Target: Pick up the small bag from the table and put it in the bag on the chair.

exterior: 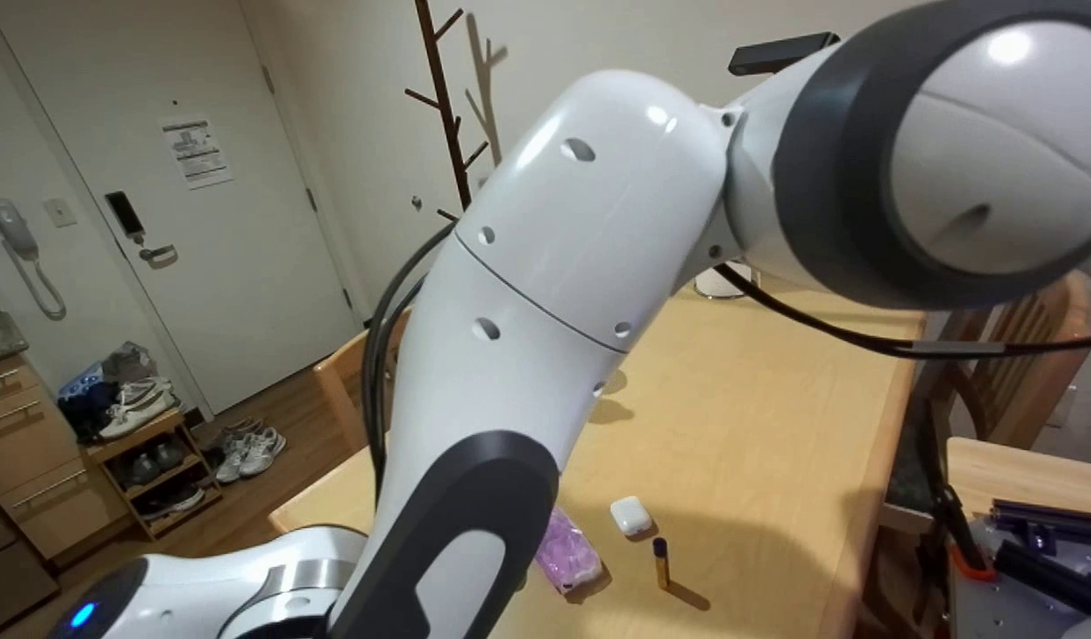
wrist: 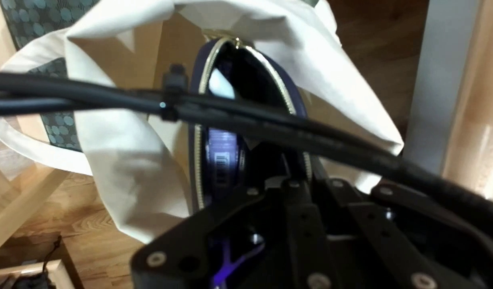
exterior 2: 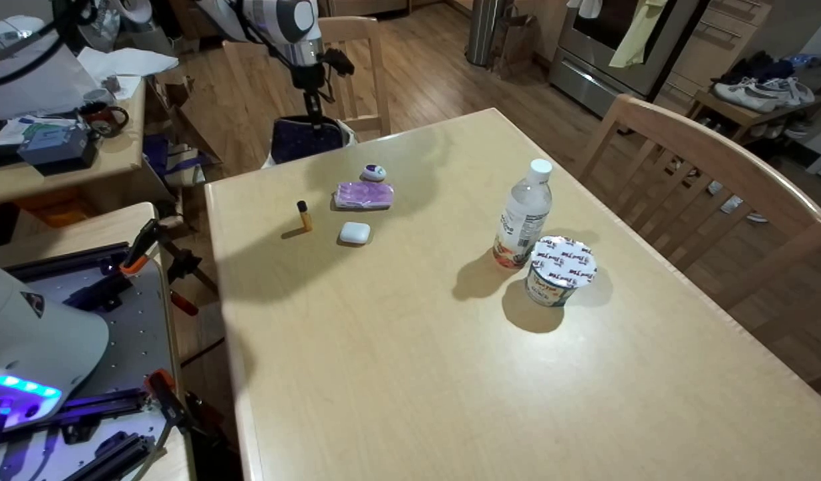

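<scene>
Wrist view: black cable crosses nearest the lens. Beyond it, fingers drawn almost fully together, rim of the dark navy pouch pinched between them. Pouch zip undone, mouth facing up; inside, a barcode label. Pouch position: at the mouth of the white bag, whose cloth shows around it; whether it sits below the bag's rim, cannot tell. A patterned chair seat shows through the bag's handle loop; in an exterior view the wooden chair stands beyond the pouch.

Desk, working away from the edge beside the pouch: a white-and-purple oval item, then a purple packet just beside it, lying flat. Next, an orange tube with dark cap, upright, and a small white case; near each other, apart. Well apart from these, a clear bottle with white cap, upright, just beside a cup with printed lid; contact between the two, cannot tell.

Farthest, in an exterior view: a pair of light shoes on the wooden floor, near the pale door.
</scene>
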You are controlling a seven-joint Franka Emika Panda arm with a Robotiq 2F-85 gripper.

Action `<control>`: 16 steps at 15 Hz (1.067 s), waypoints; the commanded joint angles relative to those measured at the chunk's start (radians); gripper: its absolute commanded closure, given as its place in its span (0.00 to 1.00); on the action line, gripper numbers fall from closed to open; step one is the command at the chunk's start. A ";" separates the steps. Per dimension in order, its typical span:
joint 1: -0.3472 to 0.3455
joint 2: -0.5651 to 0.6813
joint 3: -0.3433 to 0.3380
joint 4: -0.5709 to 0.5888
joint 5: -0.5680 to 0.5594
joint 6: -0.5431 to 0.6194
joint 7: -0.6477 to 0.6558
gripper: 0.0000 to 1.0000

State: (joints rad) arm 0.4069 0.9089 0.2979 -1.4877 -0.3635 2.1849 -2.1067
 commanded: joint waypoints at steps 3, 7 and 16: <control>-0.075 -0.032 0.037 -0.050 0.035 -0.007 -0.146 0.99; -0.080 -0.007 0.030 -0.016 0.042 -0.039 -0.199 0.99; -0.081 -0.011 0.023 -0.009 0.046 -0.056 -0.220 0.23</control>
State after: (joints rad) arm 0.3391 0.9099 0.3141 -1.4978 -0.3472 2.1455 -2.2798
